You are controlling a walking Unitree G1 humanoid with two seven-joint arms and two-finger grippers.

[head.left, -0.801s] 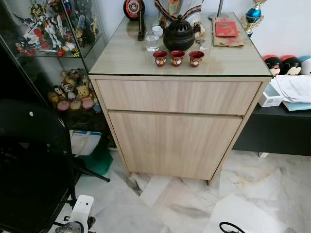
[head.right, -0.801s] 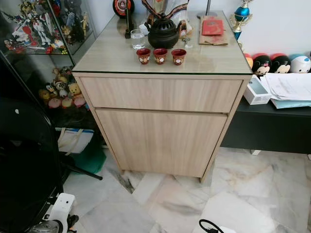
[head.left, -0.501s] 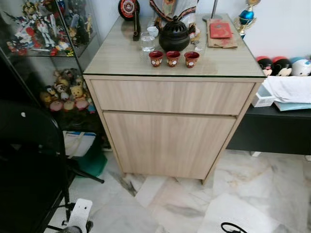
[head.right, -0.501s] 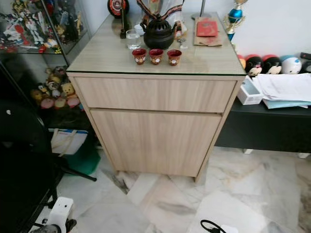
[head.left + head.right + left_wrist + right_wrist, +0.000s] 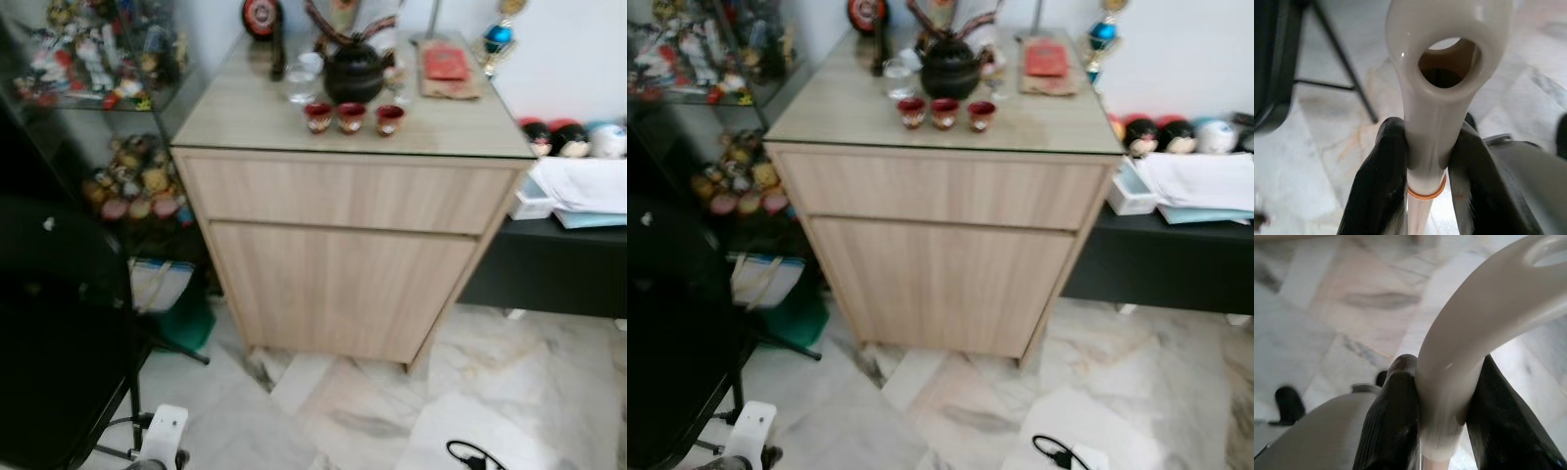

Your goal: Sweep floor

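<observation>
Left end effector (image 5: 1425,166) clamped tight on white broom handle (image 5: 1442,73), hanging-hole end beyond its fingertips. Right end effector (image 5: 1442,416) clamped on curved white handle (image 5: 1484,328), likely dustpan. Marble floor (image 5: 392,411) lies below and ahead of both, toward wooden cabinet (image 5: 343,255).

Both eye views soft with motion blur; figurines (image 5: 93,59) behind glass too smeared to identify. Print on red packet (image 5: 446,62) unreadable. Black chair (image 5: 54,333) cut by left and bottom edges. Papers (image 5: 1205,181) cut at right edge. White handle (image 5: 1442,88) running out past the frame top and down between fingers (image 5: 1378,186), lower shaft cut at bottom edge. Curved handle (image 5: 1484,333) cut at upper right; possibly a dustpan's.
</observation>
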